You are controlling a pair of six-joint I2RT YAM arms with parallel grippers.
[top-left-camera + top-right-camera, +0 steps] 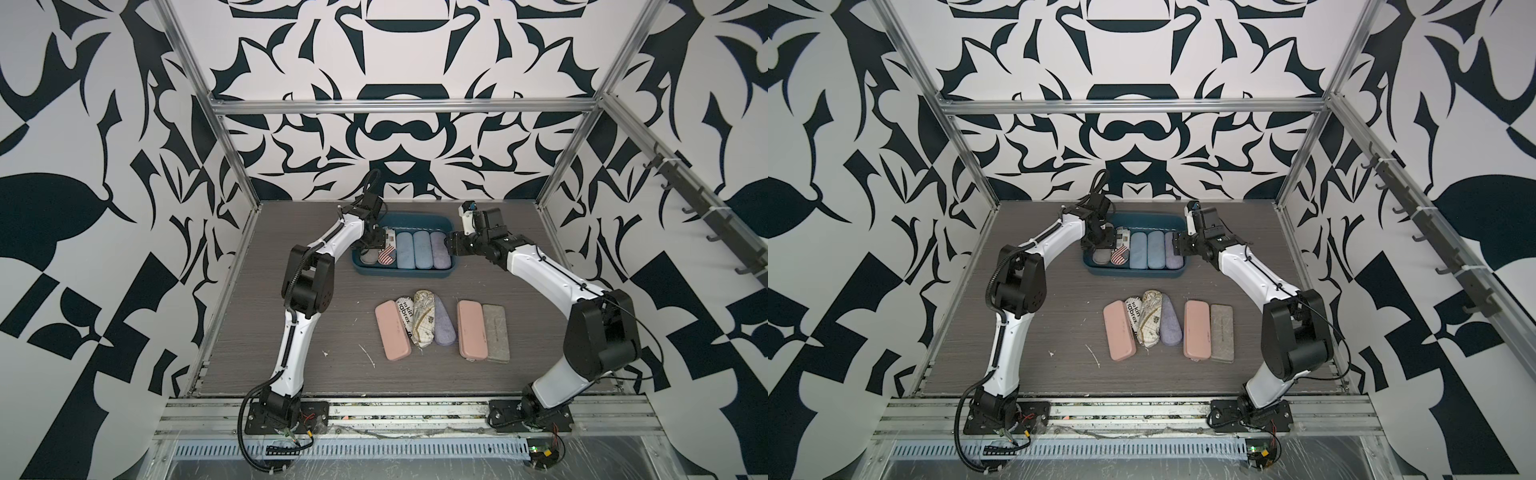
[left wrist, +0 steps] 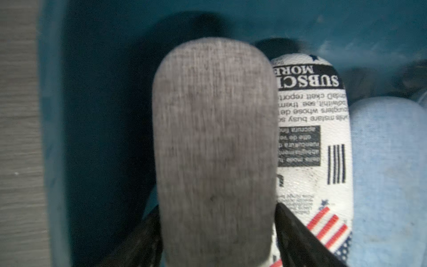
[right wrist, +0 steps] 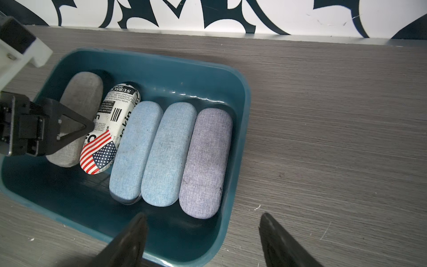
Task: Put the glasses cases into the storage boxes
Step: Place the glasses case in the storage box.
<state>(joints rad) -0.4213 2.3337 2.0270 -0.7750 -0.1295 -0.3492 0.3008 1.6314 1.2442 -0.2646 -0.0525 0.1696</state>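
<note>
The teal storage box (image 1: 399,272) (image 3: 245,115) holds a grey case (image 3: 83,92) (image 2: 215,138), a flag newspaper-print case (image 3: 108,129), two light blue cases (image 3: 134,148) and a lavender case (image 3: 205,161), side by side. My left gripper (image 1: 368,245) (image 2: 217,205) is down in the box's left end, open, and its fingers (image 2: 291,231) straddle the grey case with thin gaps. My right gripper (image 1: 449,244) (image 3: 203,215) hovers open and empty over the box's right end. On the table lie a pink case (image 1: 392,329), a newspaper-print case (image 1: 405,316), a map-print case (image 1: 424,320), a lavender case (image 1: 444,324), a second pink case (image 1: 471,329) and a grey case (image 1: 495,332).
The patterned back wall (image 3: 231,13) stands just behind the box. Metal frame posts (image 1: 232,158) flank the wooden table (image 1: 291,365). A few white scraps (image 1: 368,355) lie to the left of the loose row.
</note>
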